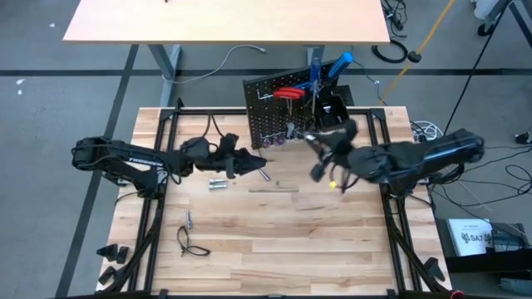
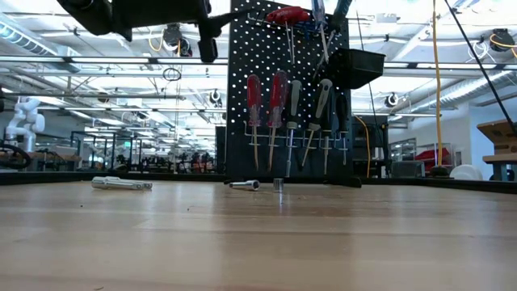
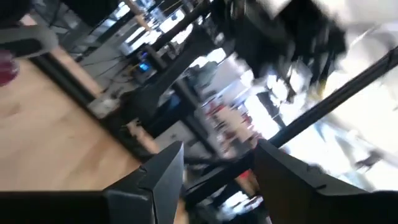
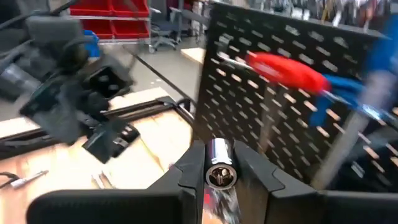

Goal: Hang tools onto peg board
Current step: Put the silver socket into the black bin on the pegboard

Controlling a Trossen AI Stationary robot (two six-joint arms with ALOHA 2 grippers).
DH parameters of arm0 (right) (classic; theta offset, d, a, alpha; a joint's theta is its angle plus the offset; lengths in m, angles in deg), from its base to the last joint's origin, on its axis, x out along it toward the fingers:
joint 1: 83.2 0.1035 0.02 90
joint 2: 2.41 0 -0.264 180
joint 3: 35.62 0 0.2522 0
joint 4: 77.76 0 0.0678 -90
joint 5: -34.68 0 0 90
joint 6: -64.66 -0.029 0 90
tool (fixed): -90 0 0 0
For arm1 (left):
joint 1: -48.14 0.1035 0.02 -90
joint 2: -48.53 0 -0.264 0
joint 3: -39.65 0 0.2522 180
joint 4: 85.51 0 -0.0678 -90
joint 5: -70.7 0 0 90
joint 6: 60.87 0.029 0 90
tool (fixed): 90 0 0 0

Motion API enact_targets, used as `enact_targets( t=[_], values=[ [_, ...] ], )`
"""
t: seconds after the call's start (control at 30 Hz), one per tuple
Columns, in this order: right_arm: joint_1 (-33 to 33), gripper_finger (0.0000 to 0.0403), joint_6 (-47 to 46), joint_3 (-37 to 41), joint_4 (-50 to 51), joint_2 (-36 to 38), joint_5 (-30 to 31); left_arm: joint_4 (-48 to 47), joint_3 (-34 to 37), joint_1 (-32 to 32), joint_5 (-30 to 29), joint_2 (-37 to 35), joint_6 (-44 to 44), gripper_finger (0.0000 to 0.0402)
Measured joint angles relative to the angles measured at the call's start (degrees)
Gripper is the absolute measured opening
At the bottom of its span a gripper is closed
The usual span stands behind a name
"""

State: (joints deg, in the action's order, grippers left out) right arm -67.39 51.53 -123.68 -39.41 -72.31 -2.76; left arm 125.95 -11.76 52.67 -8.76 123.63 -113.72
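The right end effector [image 4: 219,163] gripped 1 short silver metal bit [image 4: 218,167], its axis pointing at the black perforated peg board [image 4: 280,87] just ahead; the left end effector [image 3: 211,171] gaped empty

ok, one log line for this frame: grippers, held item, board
left gripper: open, empty, raised | right gripper: shut on silver bit, facing peg board | board: screwdrivers hung

Two black jointed arms [image 1: 125,158] with looping cables.
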Motion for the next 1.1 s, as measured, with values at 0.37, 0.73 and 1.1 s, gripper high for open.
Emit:
enact_targets(
  t=[0.37,0.73,1.1],
  values=[
    [-4.21,0.0051,-14.9,0.0,18.16,11.4,-0.04,-27.65,-2.44,-6.53,-13.72,-6.27,20.34,0.0195],
    [-19.55,0.0051,-13.34,0.0,19.43,10.56,-13.79,-35.75,-7.28,-8.73,-20.04,-7.35,26.75,0.0196],
    [-31.33,0.0051,-12.2,0.0,21.68,7.46,-25.88,-36.09,-7.43,-11.2,-20.27,-7.33,26.43,0.0196]
  ],
)
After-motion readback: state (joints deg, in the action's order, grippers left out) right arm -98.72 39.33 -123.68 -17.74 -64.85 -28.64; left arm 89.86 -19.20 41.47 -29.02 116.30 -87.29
